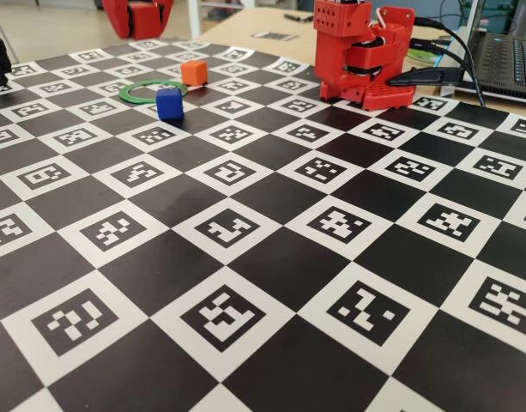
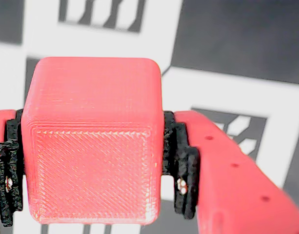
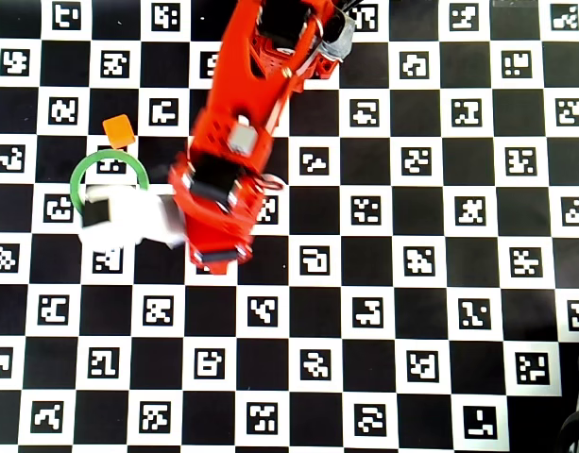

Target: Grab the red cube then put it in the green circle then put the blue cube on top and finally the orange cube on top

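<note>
Checkered marker mat (image 1: 245, 283) on wooden table (image 1: 254, 26); laptop (image 1: 507, 60) far right.

My fixed view sits low at the near edge of the checkered board (image 1: 245, 283), facing the far arm base (image 1: 365, 60). My overhead view looks straight down on the same board (image 3: 412, 311); both share the green circle (image 1: 151, 91) (image 3: 78, 179). My wrist view sits very close behind the red cube (image 2: 90, 141), facing the board.

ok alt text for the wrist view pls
Close-up of a red cube clamped between the gripper's black-padded red fingers, filling most of the frame. Behind it, out of focus, is a black-and-white checkered mat printed with square markers.
</note>
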{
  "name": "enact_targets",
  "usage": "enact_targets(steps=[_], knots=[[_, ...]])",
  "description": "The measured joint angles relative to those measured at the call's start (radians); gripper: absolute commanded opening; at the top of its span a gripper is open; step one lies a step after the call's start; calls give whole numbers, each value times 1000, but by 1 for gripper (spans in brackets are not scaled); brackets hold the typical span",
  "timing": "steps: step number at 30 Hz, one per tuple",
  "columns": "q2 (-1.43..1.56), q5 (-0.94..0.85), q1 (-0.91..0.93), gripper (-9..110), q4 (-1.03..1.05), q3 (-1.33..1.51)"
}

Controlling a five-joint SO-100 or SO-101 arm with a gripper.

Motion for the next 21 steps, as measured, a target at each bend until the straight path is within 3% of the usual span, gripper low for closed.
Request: enact_targets(steps=[11, 21], knots=[[17, -255, 339, 6, -44, 57], [-89, -353, 442, 6, -144, 109]])
